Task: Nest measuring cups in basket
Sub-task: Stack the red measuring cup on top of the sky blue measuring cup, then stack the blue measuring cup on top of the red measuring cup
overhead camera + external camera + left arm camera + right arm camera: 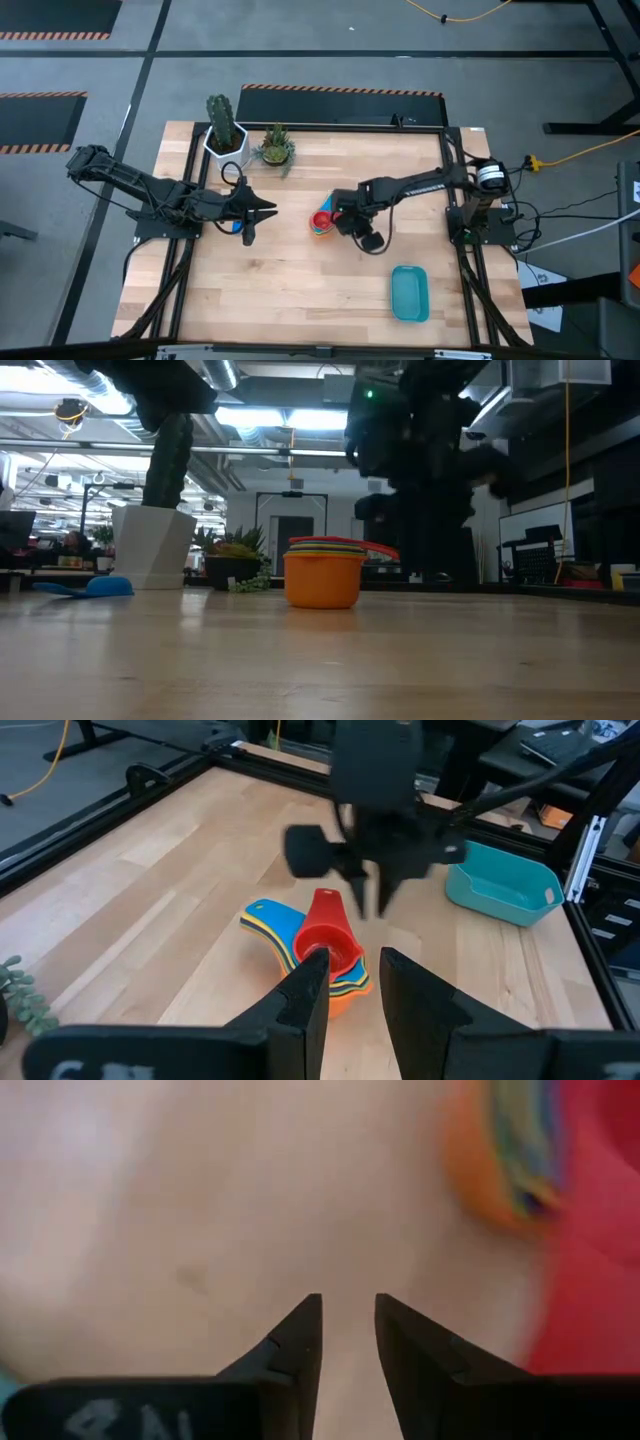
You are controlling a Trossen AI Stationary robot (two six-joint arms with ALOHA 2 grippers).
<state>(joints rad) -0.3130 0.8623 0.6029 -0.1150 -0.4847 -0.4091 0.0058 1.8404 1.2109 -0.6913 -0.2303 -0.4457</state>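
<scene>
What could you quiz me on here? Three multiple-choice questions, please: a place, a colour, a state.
1. The teal basket is: A) in a gripper; B) on a plant pot; C) standing alone.
2. The top cup of the stack is: A) green; B) red; C) white.
3. The basket is: A) empty; B) full of cups; C) upside down.
Answers: C, nothing touches it; B, the red cup crowns the stack; A, its inside shows only teal.
</scene>
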